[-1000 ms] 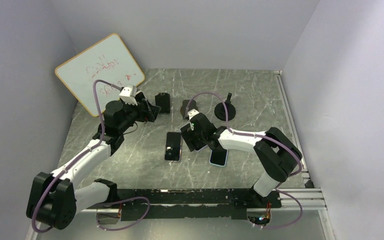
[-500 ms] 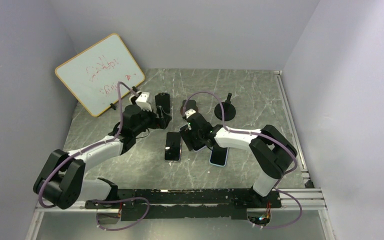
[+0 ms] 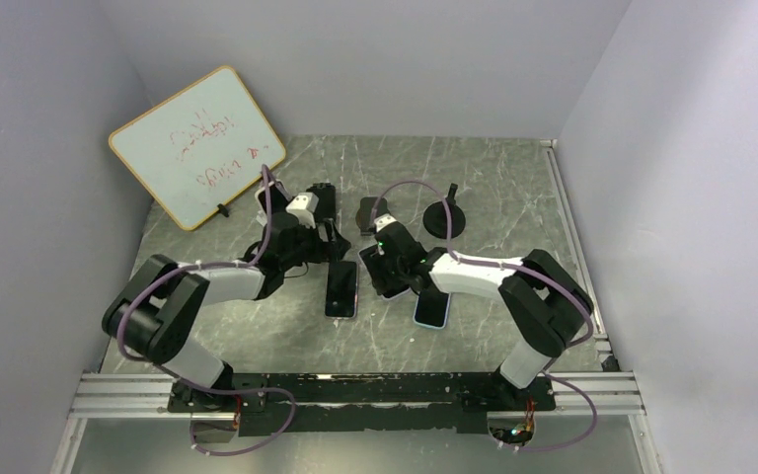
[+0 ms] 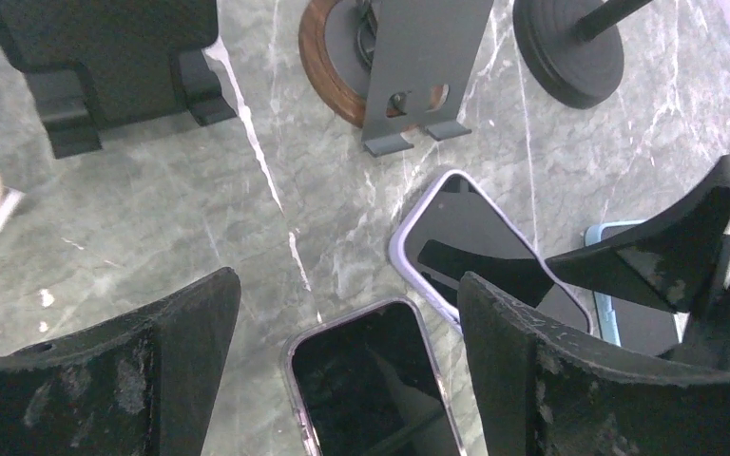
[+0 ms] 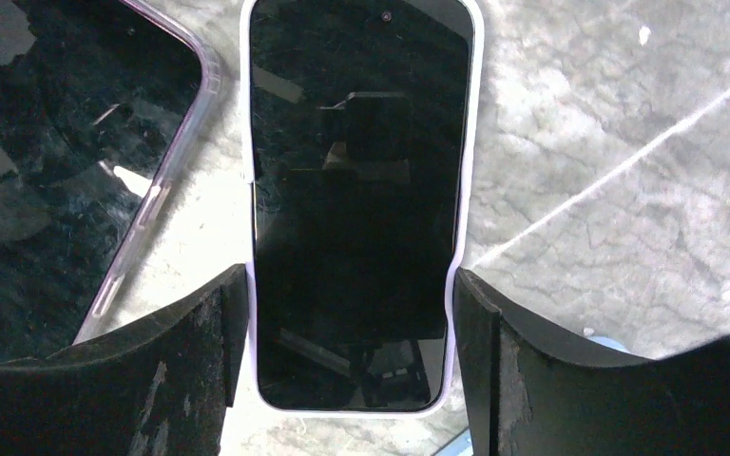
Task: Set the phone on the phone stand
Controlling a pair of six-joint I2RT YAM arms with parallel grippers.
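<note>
Now the right gripper (image 5: 352, 280) straddles the white-cased phone (image 5: 361, 190) lying flat on the table (image 5: 627, 190), fingers (image 5: 152, 380) pressing its two long edges, its length slanting ahead to the left, while the left gripper (image 4: 347, 313) hangs spread wide over a darker phone (image 4: 371, 380).

Top cam: high behind the arm bases (image 3: 515, 371), tilted down and forward, whole table (image 3: 513, 188) in frame. Left wrist cam: low, close, looks past its own fingers (image 4: 114, 370) toward the phone stands (image 4: 423, 66). Right wrist cam: closest, straight down on the pale-cased phone (image 5: 356, 190). All three overlap on that phone and the purple-rimmed phone (image 5: 57, 161) beside it.
</note>
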